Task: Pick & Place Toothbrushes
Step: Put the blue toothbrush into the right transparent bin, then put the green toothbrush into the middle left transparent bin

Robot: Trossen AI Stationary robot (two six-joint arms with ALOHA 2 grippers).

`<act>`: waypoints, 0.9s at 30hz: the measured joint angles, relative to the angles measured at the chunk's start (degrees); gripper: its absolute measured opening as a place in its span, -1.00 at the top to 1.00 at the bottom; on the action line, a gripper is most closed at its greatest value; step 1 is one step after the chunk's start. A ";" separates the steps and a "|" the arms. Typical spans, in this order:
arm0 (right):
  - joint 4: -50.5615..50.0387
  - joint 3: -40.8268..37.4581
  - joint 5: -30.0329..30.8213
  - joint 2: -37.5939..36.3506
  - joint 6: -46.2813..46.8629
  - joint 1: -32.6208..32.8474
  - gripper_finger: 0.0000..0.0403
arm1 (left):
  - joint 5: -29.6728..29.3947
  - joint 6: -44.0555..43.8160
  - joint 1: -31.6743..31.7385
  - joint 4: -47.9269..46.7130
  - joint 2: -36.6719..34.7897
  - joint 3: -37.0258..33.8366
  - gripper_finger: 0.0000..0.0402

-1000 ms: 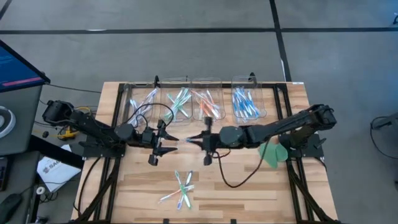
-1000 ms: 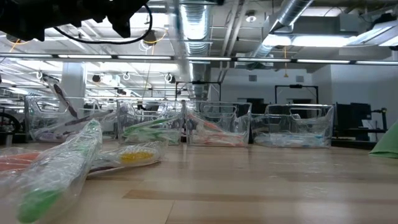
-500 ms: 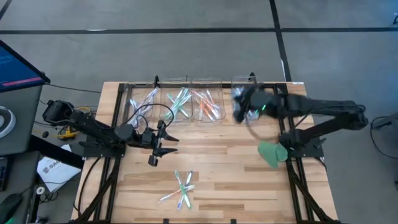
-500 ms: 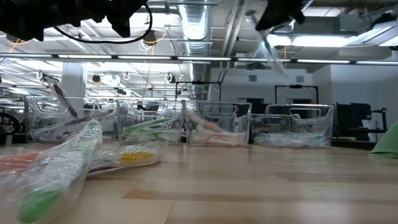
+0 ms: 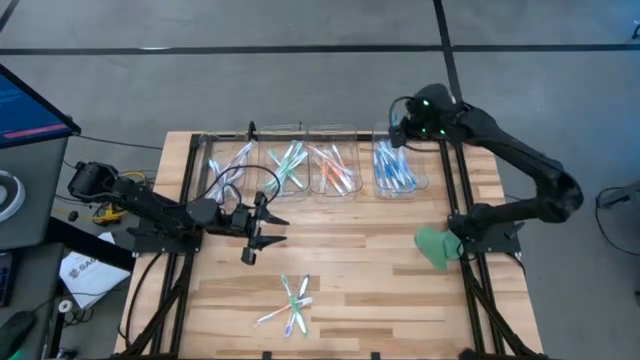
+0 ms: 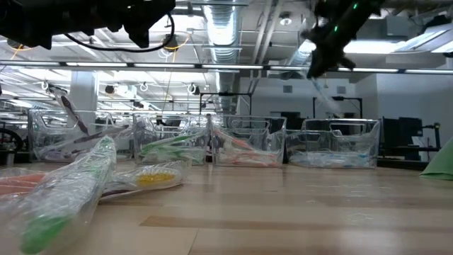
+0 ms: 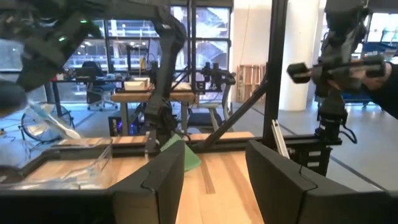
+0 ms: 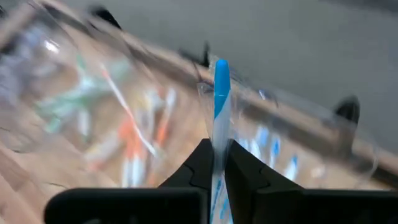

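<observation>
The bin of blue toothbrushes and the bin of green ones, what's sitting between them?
In the high view, one clear bin holding orange toothbrushes sits between the blue toothbrushes' bin and the green toothbrushes' bin, all in one row along the table's far edge.

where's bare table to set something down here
Bare wood lies between the bins and the loose toothbrush pile, right of the left gripper, and below the green piece. Crowded: the bin row, with the right gripper above.

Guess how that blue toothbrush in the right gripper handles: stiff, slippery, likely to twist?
Probably stiff: the blue toothbrush stands straight out of the right gripper without sagging. Likely slippery, since its clear wrapper looks glossy. Pinched at one end only, it could pivot. It looks thin and light, so it should drop easily into the blue bin.
</observation>
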 joint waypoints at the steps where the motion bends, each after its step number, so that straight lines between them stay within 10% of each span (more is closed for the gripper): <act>1: -0.97 -0.02 -0.99 1.60 0.07 -0.86 0.91 | -0.02 0.00 0.00 -0.41 0.00 0.00 0.19; 16: -2.81 -0.04 -1.55 21.27 -1.72 -2.58 0.62 | -0.02 0.02 0.00 -2.84 0.00 0.00 0.19; 27: -2.93 2.67 -0.73 20.42 -1.85 -1.96 0.12 | -0.02 12.11 -1.89 -3.97 -3.43 0.00 0.19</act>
